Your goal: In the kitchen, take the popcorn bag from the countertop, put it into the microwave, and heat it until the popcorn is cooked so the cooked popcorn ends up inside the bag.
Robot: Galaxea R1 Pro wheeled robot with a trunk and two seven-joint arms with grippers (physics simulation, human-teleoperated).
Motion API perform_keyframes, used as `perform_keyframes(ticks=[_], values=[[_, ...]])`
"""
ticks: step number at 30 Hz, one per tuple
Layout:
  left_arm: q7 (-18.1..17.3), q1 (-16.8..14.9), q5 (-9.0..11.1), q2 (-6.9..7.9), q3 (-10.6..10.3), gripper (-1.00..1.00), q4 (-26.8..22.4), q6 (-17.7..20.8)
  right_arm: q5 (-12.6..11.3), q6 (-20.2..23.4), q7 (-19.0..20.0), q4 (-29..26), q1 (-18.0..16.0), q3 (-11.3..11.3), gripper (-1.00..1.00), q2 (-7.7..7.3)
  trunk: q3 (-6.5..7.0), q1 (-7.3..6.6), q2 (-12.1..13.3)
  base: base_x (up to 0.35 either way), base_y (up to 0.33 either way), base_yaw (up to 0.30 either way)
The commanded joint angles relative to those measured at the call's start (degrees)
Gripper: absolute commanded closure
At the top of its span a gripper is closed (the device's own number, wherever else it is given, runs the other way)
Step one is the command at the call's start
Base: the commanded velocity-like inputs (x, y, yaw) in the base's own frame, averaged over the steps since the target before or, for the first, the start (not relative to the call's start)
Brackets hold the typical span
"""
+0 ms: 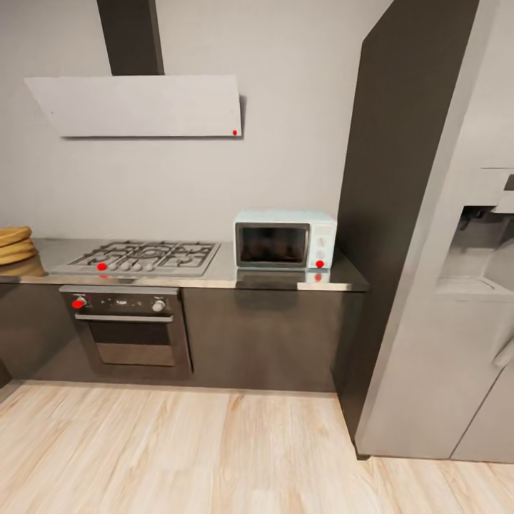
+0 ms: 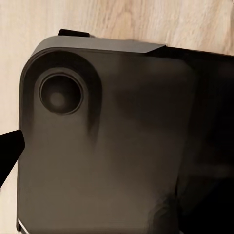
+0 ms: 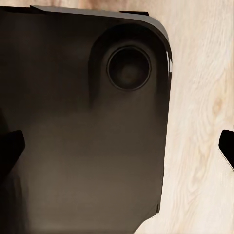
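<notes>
The pale mint-blue microwave (image 1: 285, 239) stands on the grey countertop (image 1: 214, 278) at its right end, door closed, with a red dot by its lower knob. At the far left of the counter a mustard-brown rolled shape, the popcorn bag (image 1: 14, 246), is cut off by the picture's edge. No popcorn can be made out. My right gripper (image 3: 117, 146) hangs open over the robot's dark base (image 3: 83, 126), its fingertips (image 3: 10, 146) wide apart and holding nothing. My left gripper (image 2: 117, 151) shows one dark fingertip (image 2: 9, 148) far out to the side; the other is lost against the dark base (image 2: 107, 146).
A gas hob (image 1: 139, 257) lies left of the microwave, over a built-in oven (image 1: 128, 328). A range hood (image 1: 143, 106) hangs above. A tall dark panel (image 1: 400, 178) and grey fridge (image 1: 457, 300) close off the right. Light wooden floor (image 1: 214, 450) lies between me and the cabinets.
</notes>
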Motion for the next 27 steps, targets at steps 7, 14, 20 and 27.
perform_keyframes(ticks=[7, 14, 20, 27], values=[[0.0, 0.0, 0.5, -0.02, 0.1, -1.00, 0.0, -0.1, 0.0, -0.2, 0.0, 0.0, 0.0, 0.1, -1.00, 0.00, -0.04, 0.03, 0.0, 0.289, 0.000, 0.000], [0.0, 0.0, 0.5, -0.02, 0.1, -1.00, 0.0, -0.1, 0.0, -0.2, 0.0, 0.0, 0.0, 0.1, -1.00, 0.00, -0.04, 0.03, 0.0, 0.289, 0.000, 0.000], [0.0, 0.0, 0.5, -0.02, 0.1, -1.00, 0.0, -0.1, 0.1, -0.2, 0.0, 0.0, 0.0, 0.1, -1.00, 0.08, -0.04, 0.03, 0.0, 0.289, 0.000, 0.000], [0.0, 0.0, 0.5, -0.02, 0.1, -1.00, 0.0, -0.1, 0.1, -0.2, 0.0, 0.0, 0.0, 0.1, -1.00, 0.09, -0.04, 0.03, 0.0, 0.289, 0.000, 0.000]])
